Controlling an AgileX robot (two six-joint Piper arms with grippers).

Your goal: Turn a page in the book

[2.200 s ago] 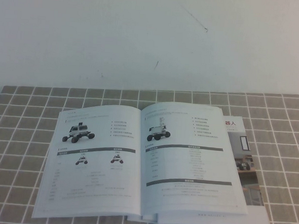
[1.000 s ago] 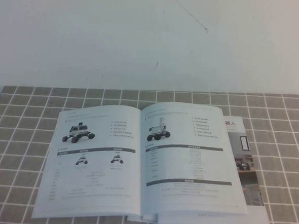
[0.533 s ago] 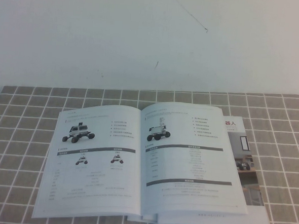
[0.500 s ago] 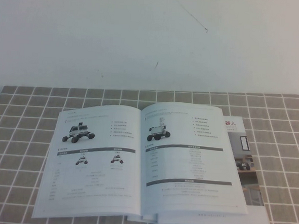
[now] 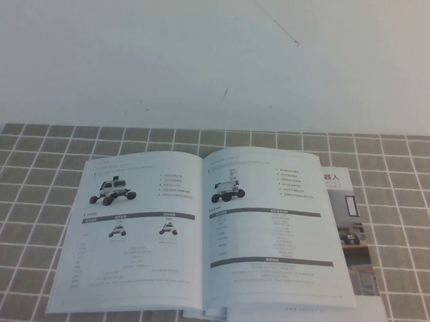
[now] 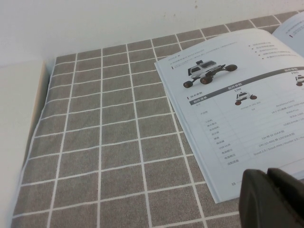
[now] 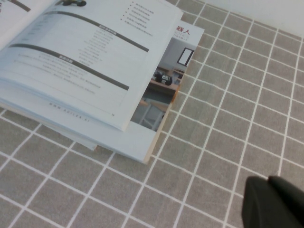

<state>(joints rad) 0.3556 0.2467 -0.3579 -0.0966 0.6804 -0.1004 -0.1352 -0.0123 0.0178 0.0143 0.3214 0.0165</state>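
Book unmoved, open flat; left gripper (image 6: 273, 199) clenched, right gripper (image 7: 273, 203) clenched, both aside.

Ahead of the left gripper's (image 6: 273, 199) jaws, which sit together, the checked cloth on the desk (image 6: 99, 142) lies bare up to the book's (image 5: 210, 237) outer edge just beside them. The right gripper (image 7: 275, 204), jaws closed, hangs over bare cloth; between it and the stacked page edges nothing stands in the way.
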